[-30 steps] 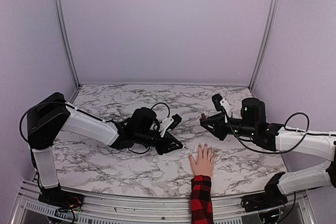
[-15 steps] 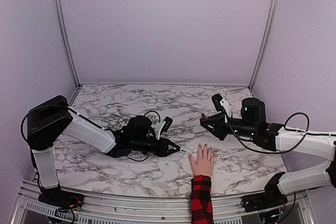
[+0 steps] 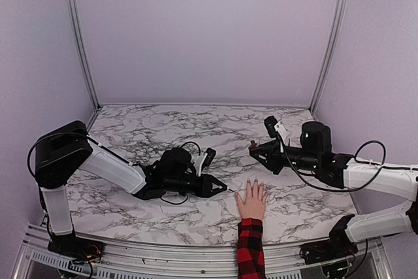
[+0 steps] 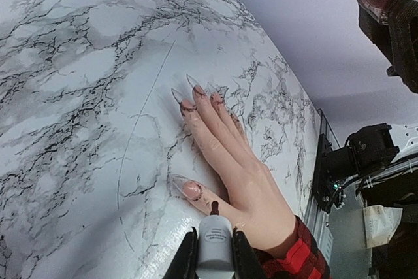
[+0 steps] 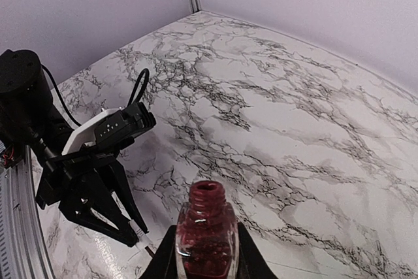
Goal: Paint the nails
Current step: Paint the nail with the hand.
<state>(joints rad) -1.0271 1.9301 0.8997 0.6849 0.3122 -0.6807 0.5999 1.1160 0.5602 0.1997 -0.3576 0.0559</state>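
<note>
Hand flat on the marble, brush beside the thumb, open bottle held beyond.

A hand (image 3: 251,202) in a red-and-black plaid sleeve (image 3: 250,249) lies palm down near the front edge of the marble table (image 3: 130,210), fingers pointing away. The nails (image 4: 191,87) are long, pointed and mostly clear, with dark traces near the cuticles. Just left of the hand, the left gripper (image 3: 219,187) is clamped tight on the grey cap of a polish brush (image 4: 215,236). The dark tip of the brush sits just left of the thumb; contact cannot be told. Farther back and right, the right gripper (image 3: 255,153) is closed around an uncapped dark red polish bottle (image 5: 208,240), held upright, well apart from the fingers.
</note>
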